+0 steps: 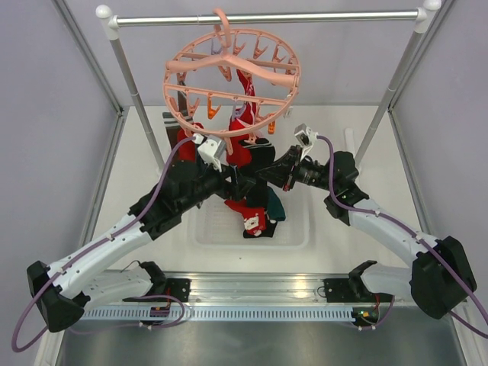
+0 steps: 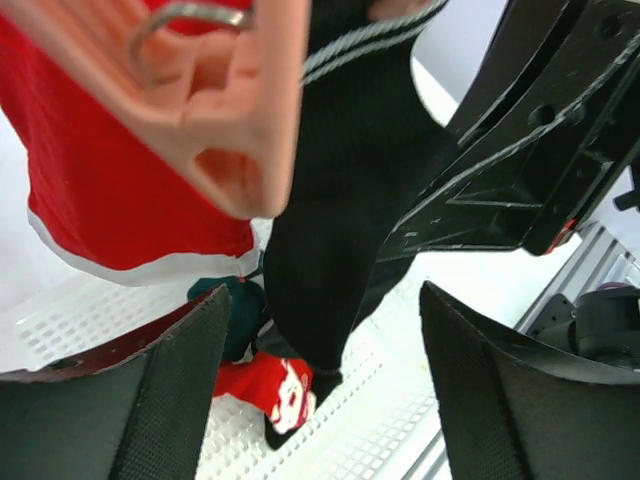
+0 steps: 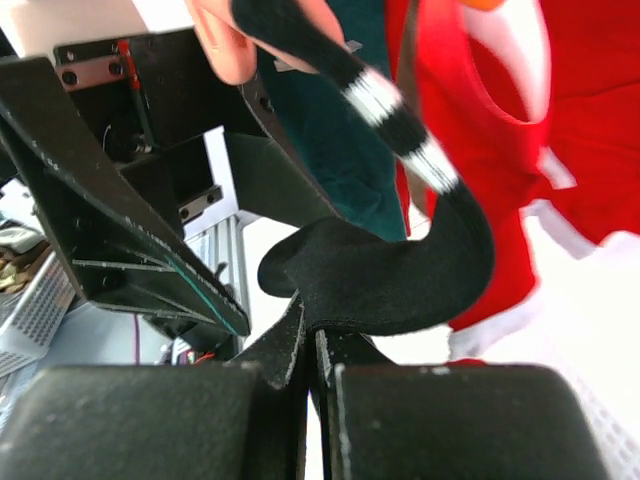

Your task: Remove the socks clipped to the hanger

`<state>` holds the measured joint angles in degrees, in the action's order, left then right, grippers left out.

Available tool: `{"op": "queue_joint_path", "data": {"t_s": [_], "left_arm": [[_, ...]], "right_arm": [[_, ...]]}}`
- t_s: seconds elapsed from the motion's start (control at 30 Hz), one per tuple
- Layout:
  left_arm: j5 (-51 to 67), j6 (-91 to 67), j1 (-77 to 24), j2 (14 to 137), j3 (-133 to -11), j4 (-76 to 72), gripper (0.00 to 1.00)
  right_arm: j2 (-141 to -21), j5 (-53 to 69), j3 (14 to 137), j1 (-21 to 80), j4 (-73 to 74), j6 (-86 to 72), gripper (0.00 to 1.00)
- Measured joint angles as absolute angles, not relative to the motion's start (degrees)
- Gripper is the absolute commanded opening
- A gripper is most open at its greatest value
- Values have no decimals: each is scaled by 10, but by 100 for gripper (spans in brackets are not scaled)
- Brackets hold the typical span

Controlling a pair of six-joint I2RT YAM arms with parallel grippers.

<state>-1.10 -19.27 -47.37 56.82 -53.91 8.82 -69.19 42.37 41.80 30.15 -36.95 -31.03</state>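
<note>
- Since it is soft, light knit, the black sock [image 3: 400, 280] should pull free with a steady downward tug; the best hold looks like the bunched lower fold.
- Black with white stripe bands near the cuff, it hangs limp from a clip [image 3: 225, 45] on the pink hanger [image 1: 169, 80], beside a red sock [image 2: 110, 190].
- Right fingers [image 3: 290, 360] are fully closed, pinching that fold.
- Left fingers [image 2: 190, 370] are spread wide, straddling the sock and gripping nothing.
- Loose socks [image 1: 255, 221] lie in the white tray [image 1: 206, 229] below.
</note>
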Motion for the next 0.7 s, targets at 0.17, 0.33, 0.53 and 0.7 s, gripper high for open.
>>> {"op": "queue_joint_path", "data": {"t_s": [0.17, 0.33, 0.53, 0.7], "left_arm": [[6, -194, -474, 571, -531, 58, 67], [22, -201, -474, 585, -530, 48, 38], [33, -213, -474, 589, -524, 41, 2], [26, -217, -474, 599, -522, 42, 2]], "right_arm": [[-694, 440, 418, 302, -369, -316, 1], [-695, 448, 418, 302, -369, -318, 3], [-694, 442, 418, 300, -345, -306, 39], [-666, 404, 419, 301, -278, -265, 67]]}}
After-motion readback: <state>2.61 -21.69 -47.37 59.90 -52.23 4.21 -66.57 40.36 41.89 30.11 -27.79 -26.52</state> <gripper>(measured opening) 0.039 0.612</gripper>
